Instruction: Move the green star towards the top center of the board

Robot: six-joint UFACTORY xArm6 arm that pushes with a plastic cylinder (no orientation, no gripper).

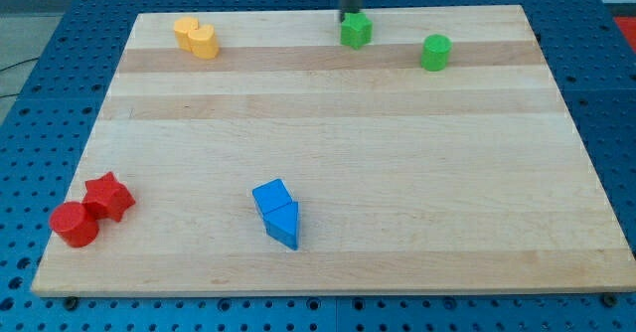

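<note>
The green star [356,30] sits near the top edge of the wooden board [328,153], a little right of the centre. My tip [350,14] comes down from the view's top and stands right at the star's upper left side, touching or nearly touching it. A green cylinder [435,52] stands to the star's right and a bit lower.
A yellow pair of blocks [197,37] lies at the top left. A red star [109,196] and a red cylinder [75,223] sit at the bottom left. Two blue blocks [277,213] lie together at the bottom centre.
</note>
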